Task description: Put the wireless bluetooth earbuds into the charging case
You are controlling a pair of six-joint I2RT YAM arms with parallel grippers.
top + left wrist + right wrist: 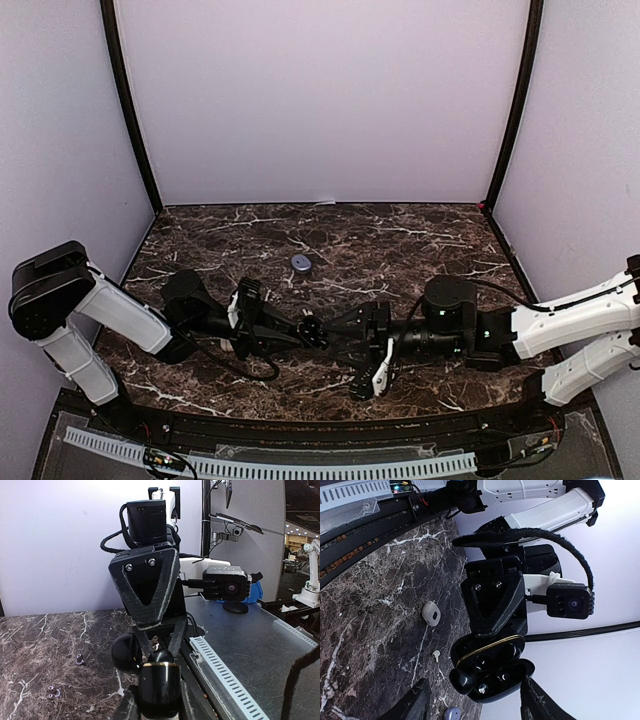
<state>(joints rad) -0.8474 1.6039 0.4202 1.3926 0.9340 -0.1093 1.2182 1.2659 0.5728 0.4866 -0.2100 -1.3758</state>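
My left gripper is clamped on the black, gold-trimmed charging case, and its lid is swung open towards my other arm. My right gripper faces it head-on with fingers spread wide apart, the case sitting just ahead of them. One white stemmed earbud lies on the marble table near the case, with a white oval piece close by. What's in the case's pockets, I can't tell.
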